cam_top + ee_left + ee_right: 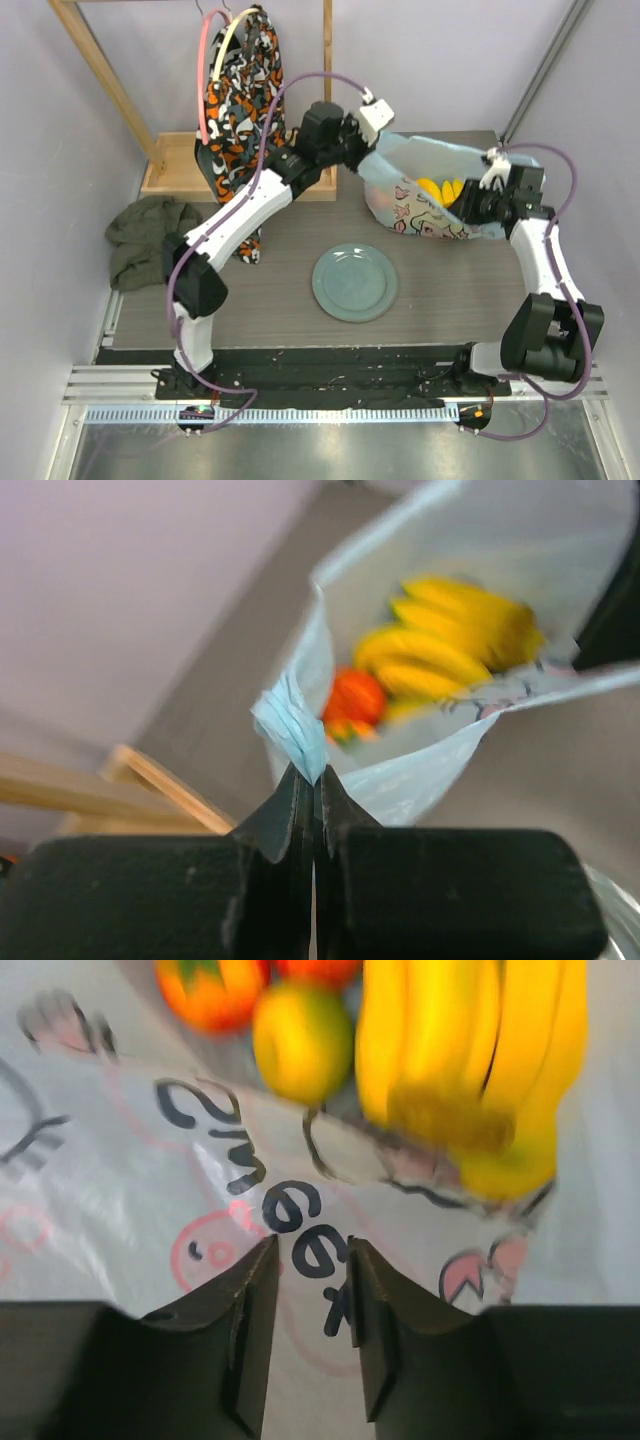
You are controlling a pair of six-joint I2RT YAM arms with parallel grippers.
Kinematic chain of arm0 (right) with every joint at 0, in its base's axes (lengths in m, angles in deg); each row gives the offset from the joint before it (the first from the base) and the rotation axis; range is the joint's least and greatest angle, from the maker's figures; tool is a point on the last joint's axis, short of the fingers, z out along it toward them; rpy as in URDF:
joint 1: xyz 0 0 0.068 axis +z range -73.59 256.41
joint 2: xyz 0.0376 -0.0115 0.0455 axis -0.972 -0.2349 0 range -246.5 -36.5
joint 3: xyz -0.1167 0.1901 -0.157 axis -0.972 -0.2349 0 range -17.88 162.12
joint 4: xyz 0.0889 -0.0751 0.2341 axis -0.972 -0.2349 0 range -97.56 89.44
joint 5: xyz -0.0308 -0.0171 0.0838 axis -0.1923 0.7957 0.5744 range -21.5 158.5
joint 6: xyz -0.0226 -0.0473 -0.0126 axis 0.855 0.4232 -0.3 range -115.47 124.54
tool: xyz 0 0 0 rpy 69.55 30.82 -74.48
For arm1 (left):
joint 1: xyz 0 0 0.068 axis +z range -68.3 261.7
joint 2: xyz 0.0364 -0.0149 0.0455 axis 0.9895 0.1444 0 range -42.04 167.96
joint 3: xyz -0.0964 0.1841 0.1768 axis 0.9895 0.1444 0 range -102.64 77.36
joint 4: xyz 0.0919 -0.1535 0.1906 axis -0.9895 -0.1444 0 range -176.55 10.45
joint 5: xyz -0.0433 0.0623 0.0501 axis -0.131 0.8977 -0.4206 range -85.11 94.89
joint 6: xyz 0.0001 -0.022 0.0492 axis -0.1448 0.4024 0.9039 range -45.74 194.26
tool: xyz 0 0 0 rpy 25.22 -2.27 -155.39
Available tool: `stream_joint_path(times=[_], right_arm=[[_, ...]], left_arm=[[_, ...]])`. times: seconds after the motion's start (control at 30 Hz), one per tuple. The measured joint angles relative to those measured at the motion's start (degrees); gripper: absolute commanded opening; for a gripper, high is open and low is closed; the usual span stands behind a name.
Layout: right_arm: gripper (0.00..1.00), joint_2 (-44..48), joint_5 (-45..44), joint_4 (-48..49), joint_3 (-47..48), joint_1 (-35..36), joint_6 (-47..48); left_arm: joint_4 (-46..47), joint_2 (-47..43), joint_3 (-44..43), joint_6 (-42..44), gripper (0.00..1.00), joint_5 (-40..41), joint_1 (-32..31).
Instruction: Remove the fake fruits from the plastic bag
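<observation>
Lying toward the far right corner of the bench (270,300), the plastic bag (420,215) has its mouth turned upward in the top view, with the yellow banana bunch (440,190) showing inside. The left pincer (366,158) meets the bag's left rim, and the right pincer (468,205) sits at the bag's right side, beside the bananas. A grey-green plate (355,283) rests near the bench's middle, apart from the bag. A green cloth (148,235) is heaped at the left edge, and a patterned cloth (240,90) hangs from a wooden frame (100,60) at the far left corner. From the left wrist, the left pincer (315,780) is pressed together on a bunched fold of the bag's (420,770) rim. Behind it, the banana bunch (460,630) and a small orange fruit (355,698) lie inside, blurred. From the right wrist, the right pincer (305,1260) stands slightly spread over the bag's (130,1160) printed wall, though I cannot tell whether its tips touch the film. Beyond the rim lie the banana bunch (470,1050), a yellow-green round fruit (303,1040) and the small orange fruit (210,990).
</observation>
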Motion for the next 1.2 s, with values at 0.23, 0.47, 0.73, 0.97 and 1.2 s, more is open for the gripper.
stream_joint_path(times=[0.23,0.47,0.73,0.97,1.2], right_arm=[[0.56,4.15,-4.72,-9.01,-13.51,0.57,1.20],[0.59,2.93,-7.96,-9.11,-6.36,0.57,1.25],[0.63,-6.29,-9.22,-4.48,2.86,2.58,5.81],[0.66,-15.85,-9.77,-5.55,11.87,6.78,21.09],[0.68,-24.20,-11.74,-12.07,18.78,8.81,32.04]], left_arm=[[-7.17,-12.63,25.46,-2.86,0.00,-10.56,-3.19],[-9.70,-13.25,31.12,-4.83,0.00,-12.04,-6.75],[-8.59,-13.16,25.92,-6.27,0.04,-11.74,-6.60],[-8.39,-12.61,25.40,-6.34,0.06,-11.50,-6.56],[-8.41,-12.07,25.35,-6.08,0.06,-10.56,-6.56]])
